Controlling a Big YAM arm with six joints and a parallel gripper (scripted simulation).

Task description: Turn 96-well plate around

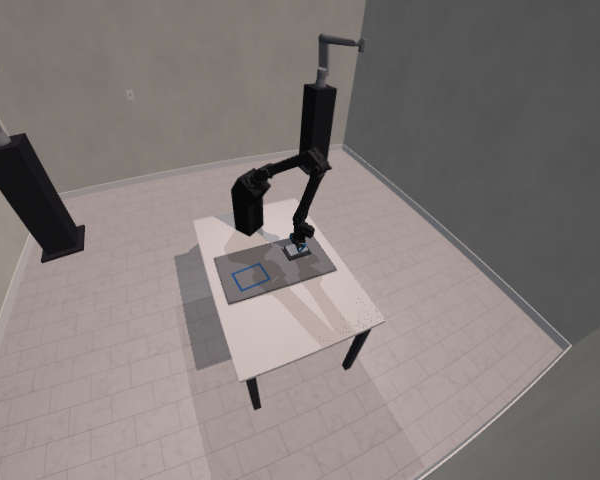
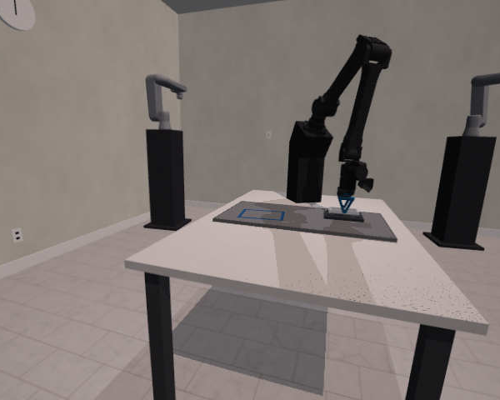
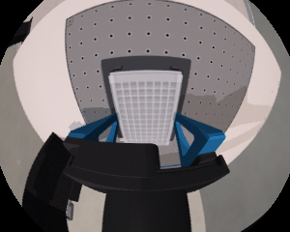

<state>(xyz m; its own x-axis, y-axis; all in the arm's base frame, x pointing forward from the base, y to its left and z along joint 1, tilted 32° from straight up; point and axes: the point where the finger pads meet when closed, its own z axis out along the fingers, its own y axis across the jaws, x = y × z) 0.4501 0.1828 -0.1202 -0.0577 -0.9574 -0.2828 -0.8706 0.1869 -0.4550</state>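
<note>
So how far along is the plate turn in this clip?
Done: the blue-fingered gripper is shut on the white 96-well plate. In hand: the plate is low over the dark plate nest on the grey perforated deck; whether it has seated cannot be told. Its cut corner is not discernible, so the half turn is unconfirmed. Left: release, with A1 at the marked corner. The blue taped outline holds nothing.

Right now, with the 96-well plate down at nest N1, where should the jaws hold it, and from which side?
From straight above, across the two long side walls about midway along their length. The 96-well plate is a flat rectangle; the gripper already straddles its narrow width, blue fingers on either flank, shut on it. The dark nest N1 frames the far end, so side approaches look blocked.
</note>
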